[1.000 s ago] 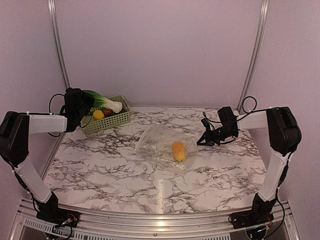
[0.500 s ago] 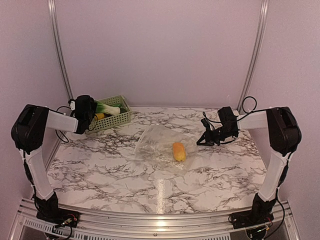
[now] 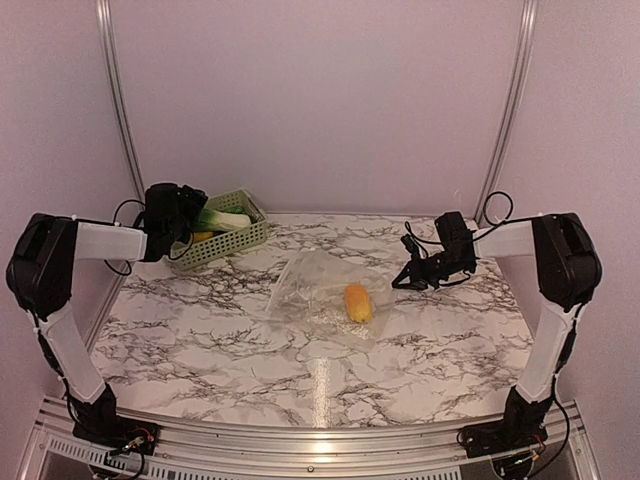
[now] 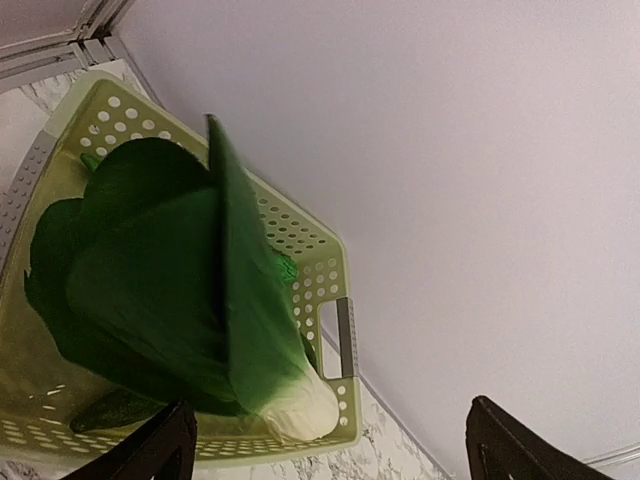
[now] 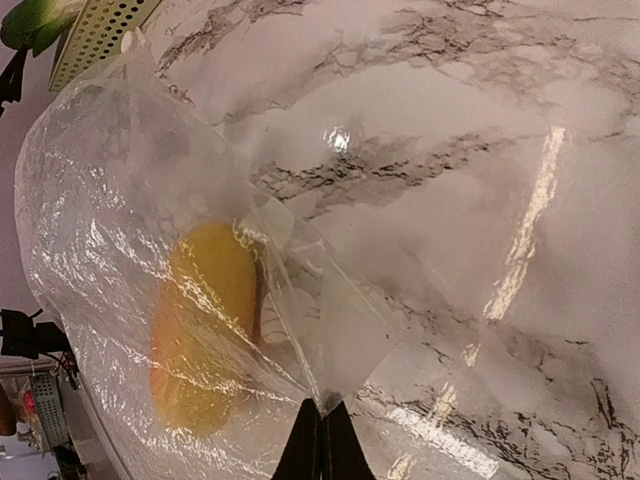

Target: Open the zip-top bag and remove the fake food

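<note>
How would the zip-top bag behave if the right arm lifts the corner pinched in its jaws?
Probably floppy: the zip-top bag lies crinkled and slack on the table. Likely light, being thin film. The orange-yellow toy food inside would probably slide toward the low end.

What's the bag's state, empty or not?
Not empty: one orange-yellow toy food lies inside the bag, visible through the plastic.

Soft even light, glare streak on marble table (image 3: 318, 385), faint shadows, mostly sharp
</note>
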Robot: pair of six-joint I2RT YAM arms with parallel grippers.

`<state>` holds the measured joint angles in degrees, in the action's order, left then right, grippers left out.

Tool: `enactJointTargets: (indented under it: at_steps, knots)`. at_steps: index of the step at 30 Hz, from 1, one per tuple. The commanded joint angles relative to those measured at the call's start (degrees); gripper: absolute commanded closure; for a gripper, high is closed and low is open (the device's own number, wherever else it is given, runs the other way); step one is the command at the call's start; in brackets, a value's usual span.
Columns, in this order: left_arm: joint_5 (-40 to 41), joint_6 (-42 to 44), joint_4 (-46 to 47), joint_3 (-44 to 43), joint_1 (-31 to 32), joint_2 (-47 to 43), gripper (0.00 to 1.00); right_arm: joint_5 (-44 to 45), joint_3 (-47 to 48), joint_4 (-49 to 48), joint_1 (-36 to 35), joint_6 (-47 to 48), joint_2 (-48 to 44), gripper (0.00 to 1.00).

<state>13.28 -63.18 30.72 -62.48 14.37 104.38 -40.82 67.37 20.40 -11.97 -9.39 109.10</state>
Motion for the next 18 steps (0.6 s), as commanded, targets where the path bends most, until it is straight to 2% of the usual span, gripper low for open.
enactJointTargets:
  at_steps: [1,7,15,18]
  knots:
    - [-4.44,4.96,-9.21,3.87,0.47,-8.05,0.01,-0.21,2.85,-0.48,0.63,-0.14,1.27,1.00]
    - [-10.28,10.60,-16.40,3.89,0.39,-12.92,0.01,-0.29,3.91,0.44,0.63,0.35,1.58,1.00]
    - [-29.27,23.65,-19.71,3.56,1.91,-10.91,0.01,-1.54,7.84,1.29,0.25,0.80,3.77,1.00]
    - [-31.52,26.43,-20.11,4.80,4.87,-9.82,0.05,-1.44,10.89,2.72,0.06,0.36,4.51,0.91]
